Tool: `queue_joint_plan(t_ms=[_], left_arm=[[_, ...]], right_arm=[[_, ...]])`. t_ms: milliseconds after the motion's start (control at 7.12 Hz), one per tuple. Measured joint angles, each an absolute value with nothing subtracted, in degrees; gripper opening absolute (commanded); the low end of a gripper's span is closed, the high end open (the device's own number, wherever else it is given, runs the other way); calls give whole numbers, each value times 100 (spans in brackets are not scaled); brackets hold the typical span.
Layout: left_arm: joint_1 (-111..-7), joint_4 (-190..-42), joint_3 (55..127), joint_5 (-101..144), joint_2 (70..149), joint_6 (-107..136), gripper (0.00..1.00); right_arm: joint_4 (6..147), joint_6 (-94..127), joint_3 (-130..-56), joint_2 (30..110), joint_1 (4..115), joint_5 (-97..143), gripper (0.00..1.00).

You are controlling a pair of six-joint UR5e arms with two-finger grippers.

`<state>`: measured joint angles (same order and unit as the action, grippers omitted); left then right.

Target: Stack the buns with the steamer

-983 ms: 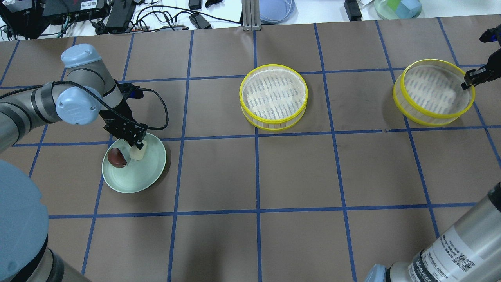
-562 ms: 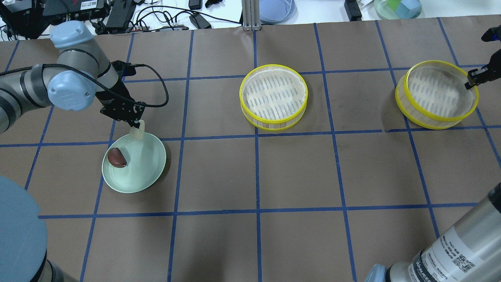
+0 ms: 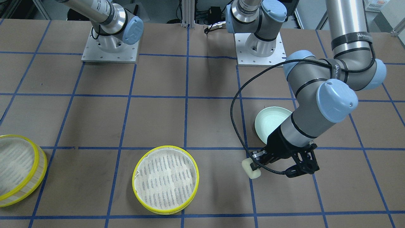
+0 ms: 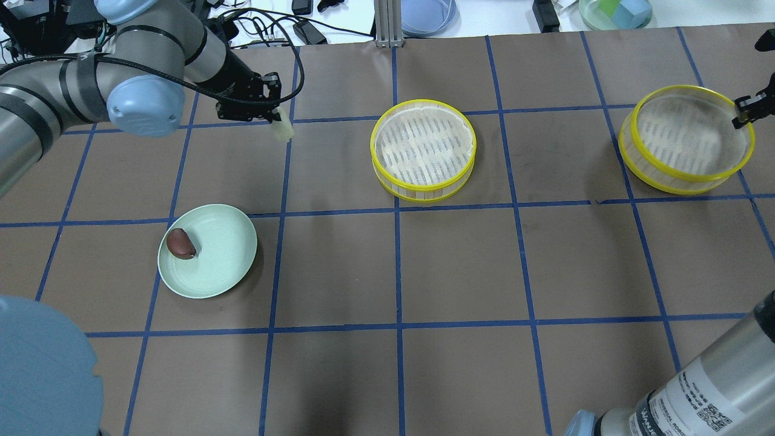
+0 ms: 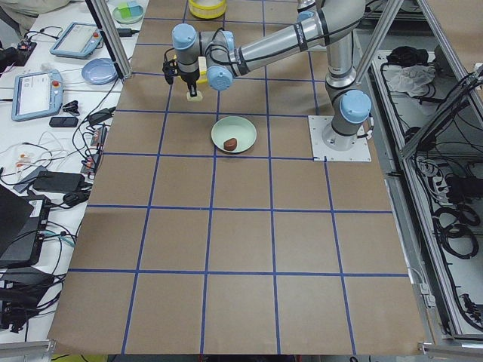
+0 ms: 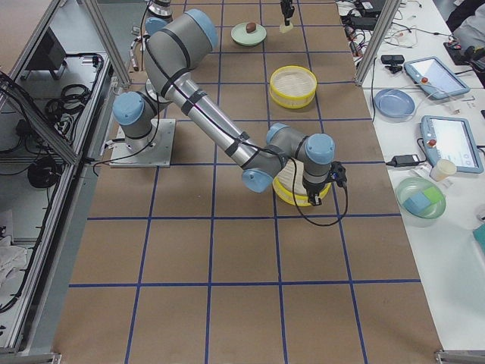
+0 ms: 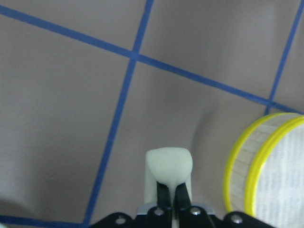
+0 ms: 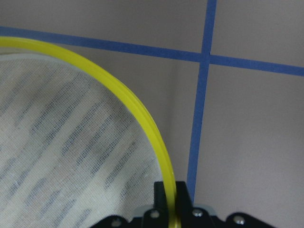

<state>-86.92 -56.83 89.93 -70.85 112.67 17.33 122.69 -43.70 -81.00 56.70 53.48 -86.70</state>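
**Left gripper carrying the white bun; right gripper on a steamer rim**

The left gripper (image 4: pixel 279 123) hangs above the brown table (image 4: pixel 460 272) with its fingers drawn almost together, pinching the cream-white bun (image 4: pixel 283 131). In the left wrist view the bun (image 7: pixel 168 166) bulges just beyond the two narrow fingertips, which press into its near end. The bun is clear of the tabletop. It is well apart from the pale green plate (image 4: pixel 225 257) and off to one side of the central steamer tier (image 4: pixel 424 189), whose yellow rim shows at the edge of the wrist view.

The dark reddish-brown bun (image 4: pixel 180 243) lies on the plate, near its rim and far from either gripper.

The right gripper (image 4: pixel 738 119) is at the table's far right. Its jaws stand clamped narrowly on the yellow rim of the second steamer tier (image 4: pixel 666 177), one finger inside the wall and one outside, as the right wrist view shows. This tier looks tilted; whether it is clear of the table cannot be told. Both tiers show bare white slatted floors.
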Motion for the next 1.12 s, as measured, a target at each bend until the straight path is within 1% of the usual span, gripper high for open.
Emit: queue_joint_plan(t_ms=[421,702,983,1124], left_arm=[[-9272,-4529,8988,-6504,11758,2375,0],[-9567,-4193,8958,-6470,12071,2515,0],[-9743,-4124,8949,-6461,12215,2830,0],[-9774,-4121,8962,-6461,12282,2898,34]], right_arm=[[12028,-4127,-8139,6017,5571,-8844,0],[11784,-3568,-8156,6385,5997,-9043,0],[11598,-2937,-8209,6626,6450,-9208,0],[11568,-2548,-8298,6782,6703,-9232,0]])
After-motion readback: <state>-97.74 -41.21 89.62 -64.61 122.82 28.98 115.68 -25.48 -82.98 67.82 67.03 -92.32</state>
